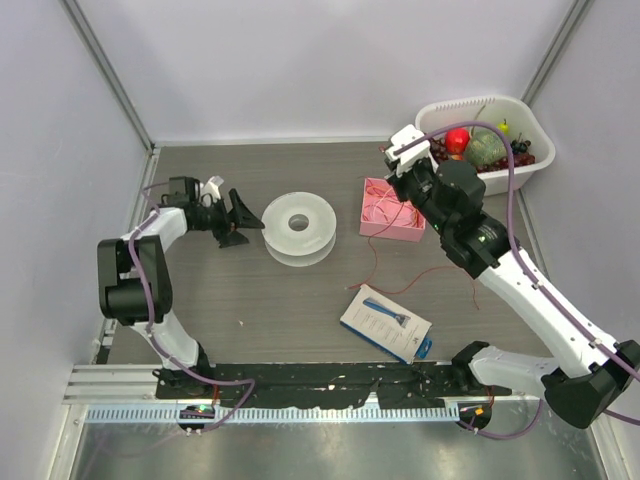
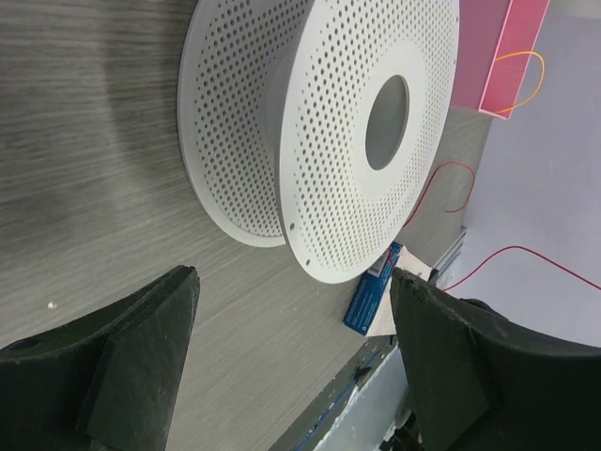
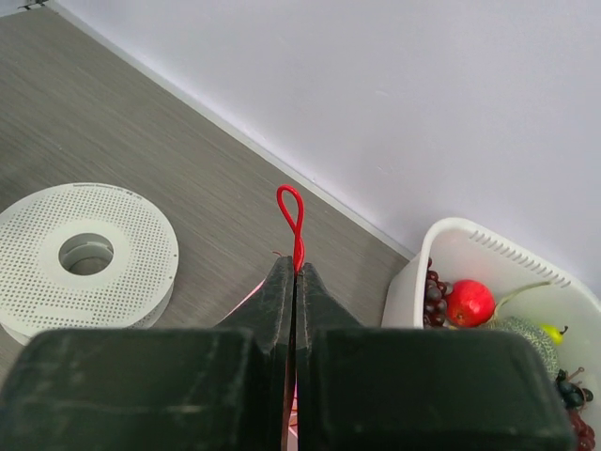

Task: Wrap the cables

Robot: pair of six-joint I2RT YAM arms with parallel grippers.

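Cable: one hair-thin red-orange wire (image 1: 402, 291), long and limp, lying in loose curves rather than in a tidy coil.
Cable, held part: a small narrow loop (image 3: 291, 218), teardrop-shaped, is seen standing straight up from the tips of the right tool (image 3: 296, 272).
Cable, in the box: several slack loops are gathered inside the pink box (image 1: 372, 226), faint against the pink.
Cable, on the desk: a single strand is trailed from the box's near side over the grey wood-grain desk (image 1: 250, 290), curving towards the blue-and-white package (image 1: 385, 322); whether it touches the package cannot be told.
Cable, left wrist view: two fine red arcs are shown beyond the spool, and a loop against the pink box appears more orange there.
Right tool: the fingers are pressed together, with the wire pinched between their tips; it is held above the pink box.
Left tool (image 2: 293, 291): the fingers are spread wide with nothing between them; it is pointed at the spool and placed just beside it, on its left.
Spool (image 1: 298, 228): white, with perforated flanges and a round centre hole, laid flat on the desk between the left tool and the pink box; no wire is seen on it.
Basket (image 1: 530, 120): white, set at the far right corner, with fruit held in it.
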